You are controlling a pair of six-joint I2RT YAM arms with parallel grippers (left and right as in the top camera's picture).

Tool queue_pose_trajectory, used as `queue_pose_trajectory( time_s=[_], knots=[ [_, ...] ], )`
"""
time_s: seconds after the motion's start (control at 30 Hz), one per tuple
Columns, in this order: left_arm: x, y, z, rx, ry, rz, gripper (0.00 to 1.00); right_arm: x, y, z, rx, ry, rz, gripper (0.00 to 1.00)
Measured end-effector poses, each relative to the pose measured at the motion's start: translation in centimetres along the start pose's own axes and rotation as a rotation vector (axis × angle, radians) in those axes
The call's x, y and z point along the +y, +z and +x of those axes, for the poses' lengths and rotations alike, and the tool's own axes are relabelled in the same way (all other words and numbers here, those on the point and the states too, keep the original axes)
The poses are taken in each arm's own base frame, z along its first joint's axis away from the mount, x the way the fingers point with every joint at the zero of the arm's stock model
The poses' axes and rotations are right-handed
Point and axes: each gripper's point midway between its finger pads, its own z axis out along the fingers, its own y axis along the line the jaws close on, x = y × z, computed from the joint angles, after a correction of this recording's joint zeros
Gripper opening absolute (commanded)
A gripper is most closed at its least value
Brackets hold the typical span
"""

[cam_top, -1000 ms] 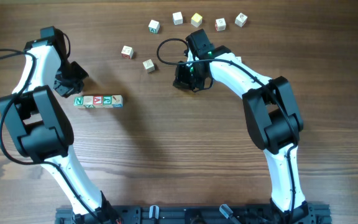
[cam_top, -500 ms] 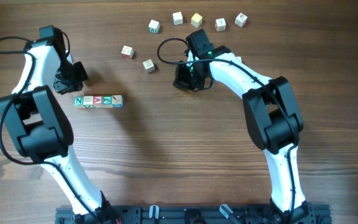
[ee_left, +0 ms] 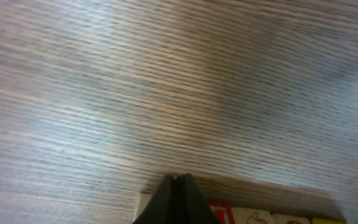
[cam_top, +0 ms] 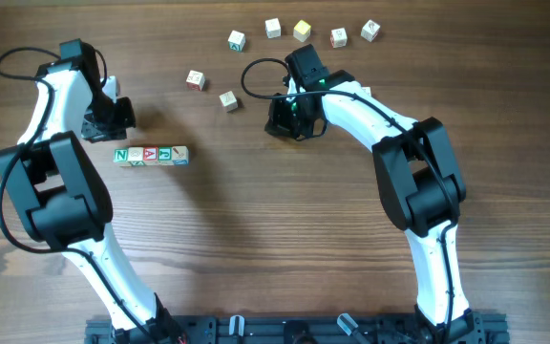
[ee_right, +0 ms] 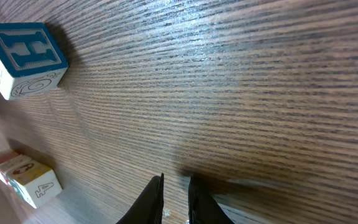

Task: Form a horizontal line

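Your left gripper [ee_left: 178,183] is pressed together and holds nothing. Just at its 5 o'clock, seen from above, lies the row of five cubes [cam_top: 151,155]. They are straight and touching, with the green N at the left end. Your right gripper [ee_right: 176,180] shows a thin gap and holds nothing too. Seven loose cubes [cam_top: 302,31] sit from its 10 to 1 o'clock, well apart from the row. I think the line is made. If more cubes belong in it, those are left.

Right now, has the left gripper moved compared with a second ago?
Yes, slightly. Overhead, the left gripper has drawn back from the row of letter cubes, toward the far edge of the table; the row stayed put.
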Motion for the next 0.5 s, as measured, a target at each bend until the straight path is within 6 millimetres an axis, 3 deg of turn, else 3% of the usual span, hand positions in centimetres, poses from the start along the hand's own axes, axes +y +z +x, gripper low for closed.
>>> queue_pose_trajectory(
  time_s=[0.5],
  knots=[
    [-0.94, -0.04, 0.77, 0.028, 0.112, 0.055, 0.04, 0.01, 0.0, -0.01, -0.001, 0.0, 0.0, 0.18]
  ],
)
